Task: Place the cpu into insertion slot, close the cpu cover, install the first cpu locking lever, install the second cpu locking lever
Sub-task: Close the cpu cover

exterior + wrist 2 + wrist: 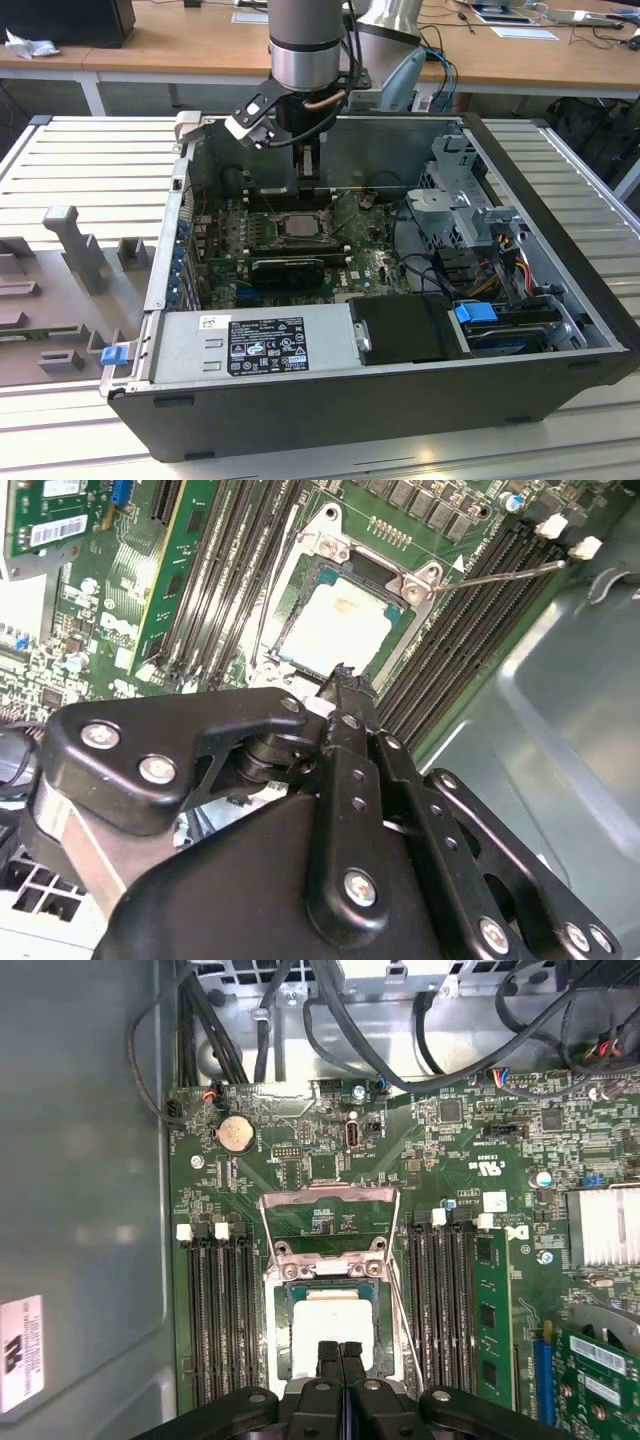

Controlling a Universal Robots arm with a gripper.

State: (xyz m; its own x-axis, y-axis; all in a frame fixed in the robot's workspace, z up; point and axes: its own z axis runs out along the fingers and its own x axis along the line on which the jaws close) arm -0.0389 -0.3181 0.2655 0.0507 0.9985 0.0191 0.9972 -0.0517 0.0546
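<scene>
- The gripper point(340, 1355) is hovering just over the socket's near edge, its fingers pressed together on nothing, presumably because the chip is already seated
- The cpu point(328, 1330) is lying flat inside the insertion slot point(283, 1310)
- Beyond it, the cpu cover point(325, 1198) is standing swung open, leaving the socket reachable
- A thin locking lever point(500, 573) is sticking out unlatched

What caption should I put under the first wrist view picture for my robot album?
Shut gripper poised over the cpu lying in the insertion slot, cpu cover swung open.
</scene>
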